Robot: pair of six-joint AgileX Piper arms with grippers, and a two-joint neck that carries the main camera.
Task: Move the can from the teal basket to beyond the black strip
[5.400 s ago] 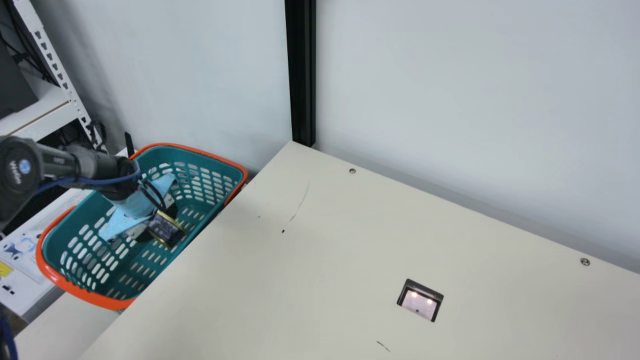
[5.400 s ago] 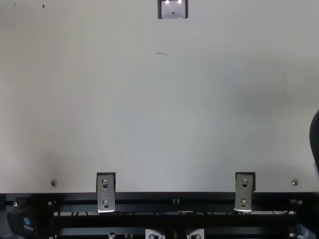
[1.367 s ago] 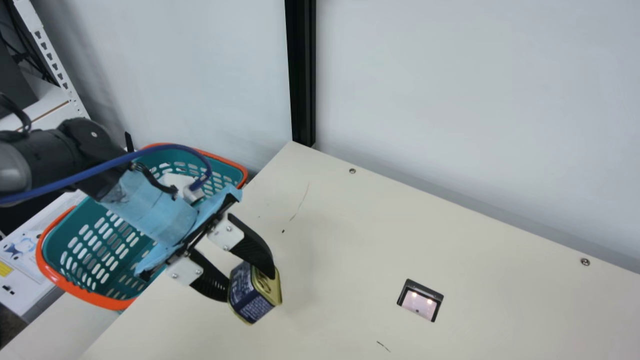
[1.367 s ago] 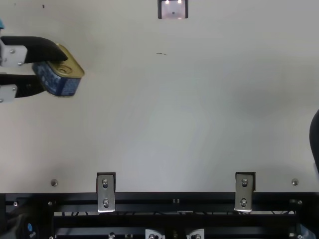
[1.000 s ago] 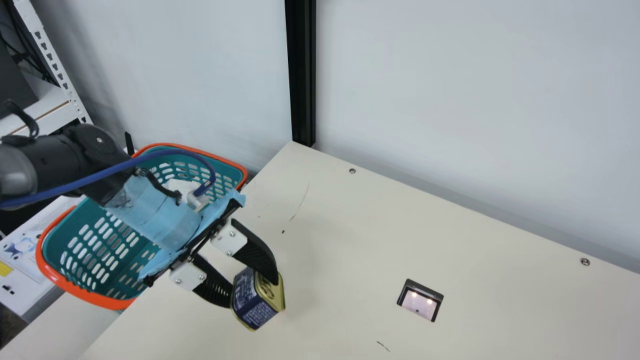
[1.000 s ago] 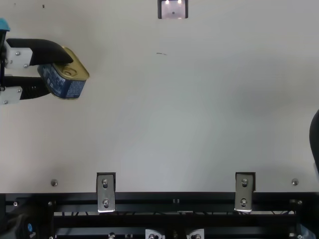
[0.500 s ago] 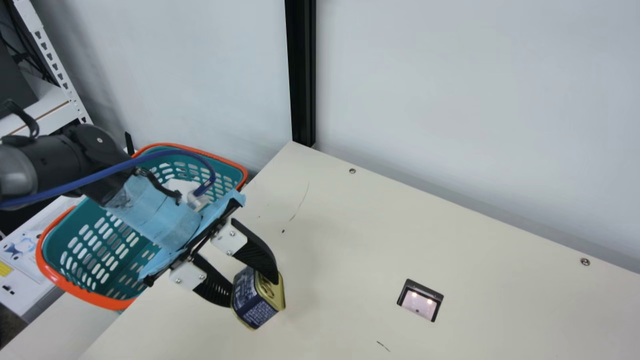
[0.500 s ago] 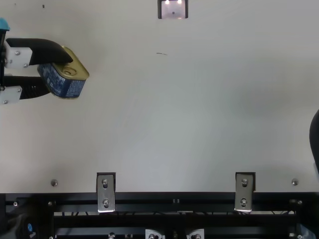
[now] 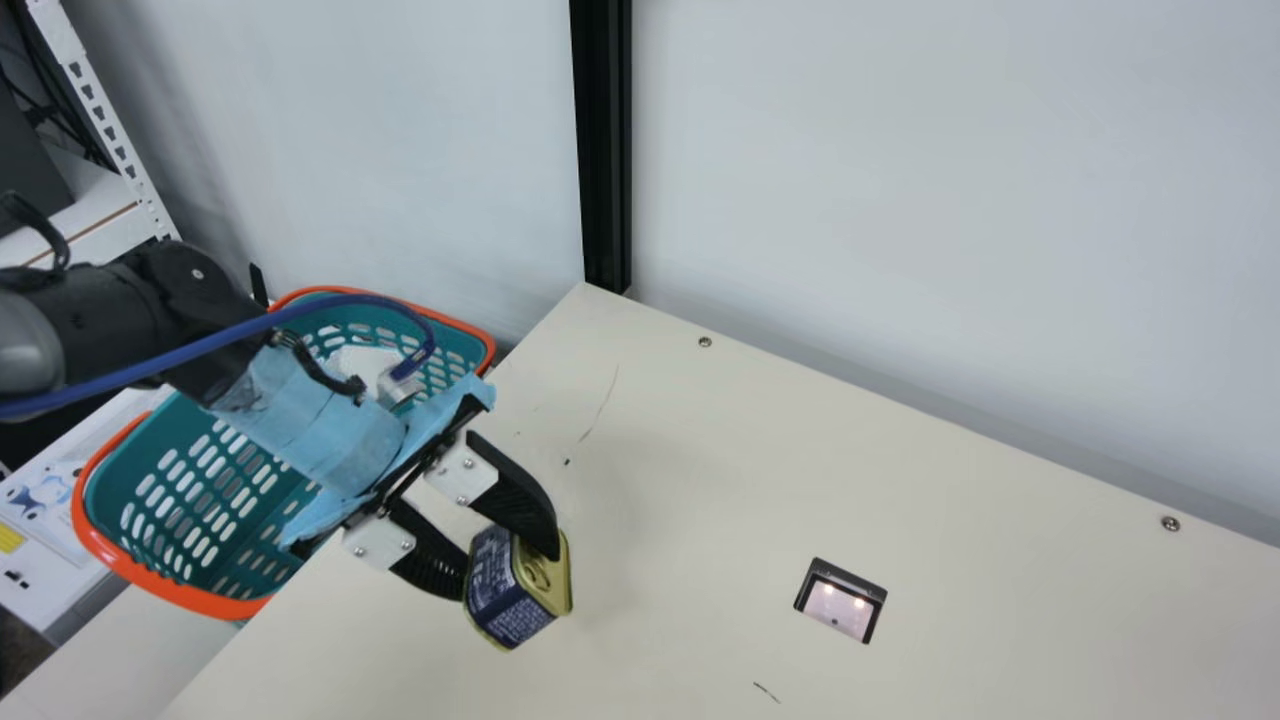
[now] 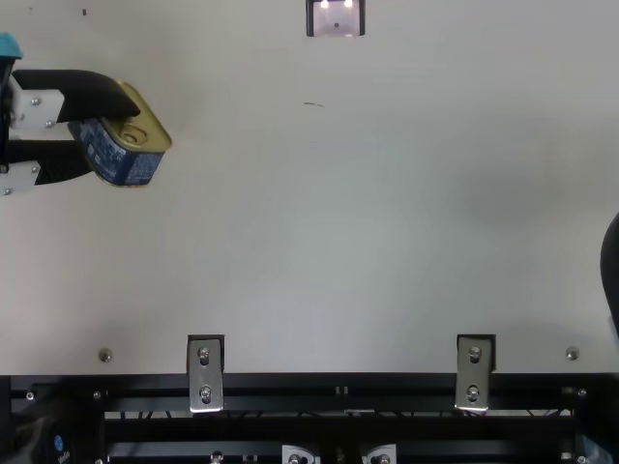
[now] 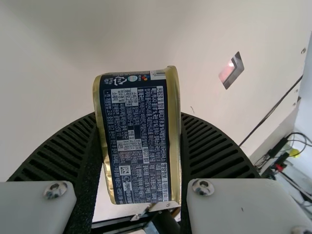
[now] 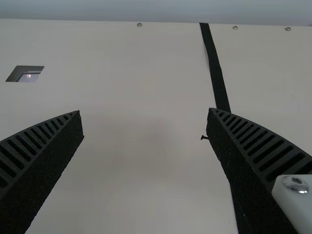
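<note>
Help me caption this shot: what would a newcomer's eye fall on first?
Probably the orange-edged teal basket, at the main view's left beside the cream table. Next comes the blue-and-gold can, held tilted over the table by the left gripper. In the right wrist view, a black strip runs across the table.

The right hand [image 12: 145, 114] has its two black ribbed fingers [image 12: 263, 146] wide apart over the cream surface [image 12: 146, 73]. A black strip [image 12: 214, 61] runs from the edge by the pale wall [image 12: 146, 9] and passes behind one finger. A small dark mark [image 12: 204, 137] lies just beside that finger. Well apart from the strip is a dark-framed opening [image 12: 28, 76].
</note>
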